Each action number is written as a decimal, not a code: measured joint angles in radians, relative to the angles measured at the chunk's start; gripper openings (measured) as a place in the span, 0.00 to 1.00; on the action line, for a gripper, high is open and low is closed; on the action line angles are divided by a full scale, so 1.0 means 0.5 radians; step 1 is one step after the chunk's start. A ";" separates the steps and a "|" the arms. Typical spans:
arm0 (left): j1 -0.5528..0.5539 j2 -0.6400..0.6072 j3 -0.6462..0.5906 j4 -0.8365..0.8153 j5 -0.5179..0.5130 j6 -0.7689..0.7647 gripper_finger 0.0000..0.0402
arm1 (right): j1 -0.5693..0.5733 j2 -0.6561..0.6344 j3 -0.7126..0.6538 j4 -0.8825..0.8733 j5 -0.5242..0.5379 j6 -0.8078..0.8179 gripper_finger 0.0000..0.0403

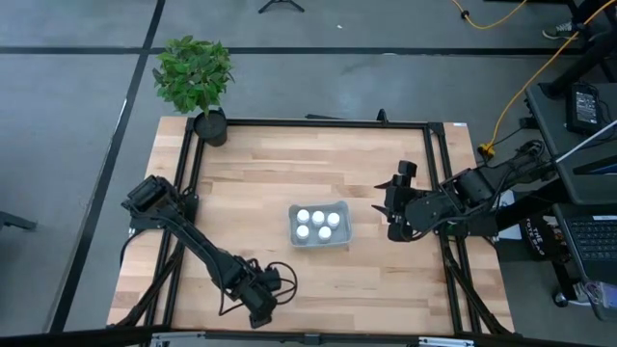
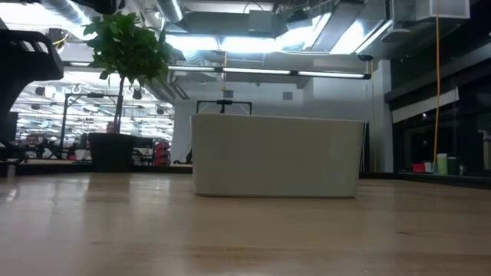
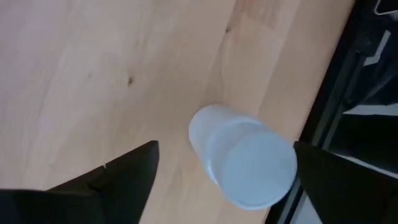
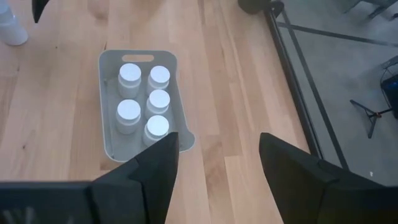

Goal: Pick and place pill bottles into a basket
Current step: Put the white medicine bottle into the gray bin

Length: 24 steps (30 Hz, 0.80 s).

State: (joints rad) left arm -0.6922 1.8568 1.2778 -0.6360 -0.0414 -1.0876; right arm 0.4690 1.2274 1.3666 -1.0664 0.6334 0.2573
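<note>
The pale basket [image 1: 319, 238] stands at the middle of the table and holds several white pill bottles [image 4: 157, 102] upright. It also shows in the low view [image 2: 276, 157]. One more white bottle [image 3: 244, 163] stands upright on the wood by the table's near edge; it also shows in the right wrist view [image 4: 10, 28]. My left gripper [image 3: 225, 149] is open above this bottle, one finger on either side of it, not touching. In the high view my left gripper [image 1: 262, 308] hides the bottle. My right gripper [image 1: 393, 208] is open and empty, right of the basket.
A black pot with a green plant [image 1: 208, 125] stands at the table's far left corner. A black frame rail [image 3: 336, 93] runs along the table edge close beside the lone bottle. Bare wood [image 1: 251, 183] lies between the basket and the plant.
</note>
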 joint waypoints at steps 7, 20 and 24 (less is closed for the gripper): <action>0.061 0.000 0.000 0.000 0.005 -0.003 0.66 | 0.000 0.000 0.000 0.000 0.000 0.000 0.56; 0.079 -0.004 0.002 0.021 0.070 -0.005 0.37 | 0.000 0.000 0.000 -0.016 0.000 -0.010 0.56; 0.079 -0.002 0.002 0.025 0.073 -0.016 0.37 | 0.000 0.000 0.000 -0.032 0.000 -0.013 0.56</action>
State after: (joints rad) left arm -0.6525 1.8557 1.2789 -0.6235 -0.0048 -1.0958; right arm 0.4690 1.2274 1.3666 -1.0823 0.6334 0.2509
